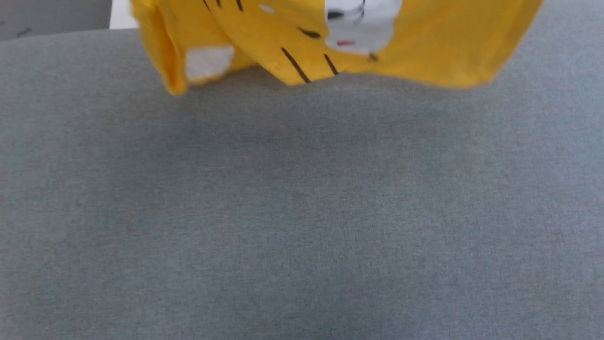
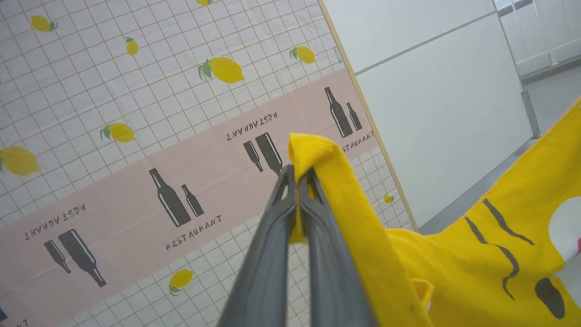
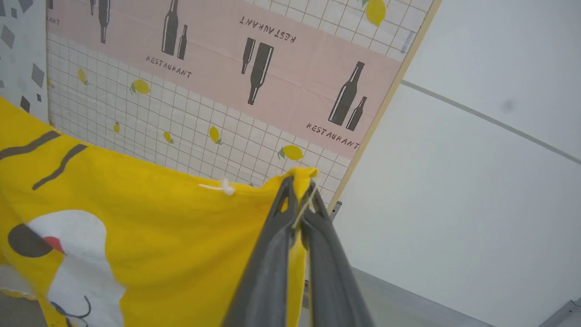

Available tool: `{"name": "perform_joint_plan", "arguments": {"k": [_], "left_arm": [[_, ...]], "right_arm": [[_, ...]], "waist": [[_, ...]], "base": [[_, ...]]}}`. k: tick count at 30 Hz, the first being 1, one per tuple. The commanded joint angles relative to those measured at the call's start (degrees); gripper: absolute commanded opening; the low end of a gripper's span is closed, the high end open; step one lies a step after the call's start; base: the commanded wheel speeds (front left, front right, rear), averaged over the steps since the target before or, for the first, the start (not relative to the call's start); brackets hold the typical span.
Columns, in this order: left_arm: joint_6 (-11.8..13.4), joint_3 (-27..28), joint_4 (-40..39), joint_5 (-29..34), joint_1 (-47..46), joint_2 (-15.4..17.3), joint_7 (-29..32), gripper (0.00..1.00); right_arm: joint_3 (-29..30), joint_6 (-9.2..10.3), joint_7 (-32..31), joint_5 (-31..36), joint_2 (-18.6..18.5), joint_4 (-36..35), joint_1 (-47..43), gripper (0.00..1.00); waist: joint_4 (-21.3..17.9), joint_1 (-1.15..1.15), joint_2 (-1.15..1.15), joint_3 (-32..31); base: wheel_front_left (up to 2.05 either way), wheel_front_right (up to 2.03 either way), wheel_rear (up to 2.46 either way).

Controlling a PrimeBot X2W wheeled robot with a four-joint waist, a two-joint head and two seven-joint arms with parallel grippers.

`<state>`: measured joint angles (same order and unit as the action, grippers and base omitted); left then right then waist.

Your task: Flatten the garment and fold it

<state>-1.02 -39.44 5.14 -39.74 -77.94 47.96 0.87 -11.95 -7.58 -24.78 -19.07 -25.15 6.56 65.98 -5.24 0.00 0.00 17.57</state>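
Note:
The garment [image 1: 424,42], a bright yellow T-shirt with black whisker stripes and a white face patch, hangs in the air above the far edge of the grey table [image 1: 302,212]. Its lower edge dangles clear of the cloth surface. In the left wrist view my left gripper [image 2: 298,175] is shut on a yellow edge of the garment [image 2: 363,236], which drapes off to the right. In the right wrist view my right gripper [image 3: 299,186] is shut on another corner of the garment [image 3: 159,236], and the fabric stretches away to the left.
Behind the held shirt stands a screen [image 2: 136,136] printed with lemons, bottles and the word RESTAURANT. A white wall panel [image 3: 476,181] is beside it. The grey fabric tabletop spreads across the head view below the shirt.

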Motion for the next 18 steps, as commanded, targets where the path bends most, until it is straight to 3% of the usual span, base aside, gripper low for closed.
{"name": "perform_joint_plan", "arguments": {"k": [1, 9, 18], "left_arm": [[-1.0, 0.0, 1.8, 1.8, -3.7, -0.7, 0.7, 0.00], [-3.4, 0.3, 12.2, 7.1, -20.9, -5.9, -0.6, 0.00], [-4.9, -1.0, 19.6, 12.0, -32.0, -8.5, -5.8, 0.00]], "right_arm": [[-0.6, 0.09, 1.0, 1.0, 0.7, 1.8, 3.1, 0.00], [-1.2, 0.09, 5.2, 3.7, 4.8, 12.5, 18.1, 0.00], [-0.2, 0.09, 12.1, 8.3, 9.7, 24.1, 28.0, 0.00]], "waist": [[-1.7, 0.00, 0.00, 2.9], [-4.1, 0.00, 0.00, 9.5], [-6.3, 0.00, 0.00, 17.2]], "base": [[0.00, 0.00, 0.00], [0.00, 0.00, 0.00], [0.00, 0.00, 0.00]]}}
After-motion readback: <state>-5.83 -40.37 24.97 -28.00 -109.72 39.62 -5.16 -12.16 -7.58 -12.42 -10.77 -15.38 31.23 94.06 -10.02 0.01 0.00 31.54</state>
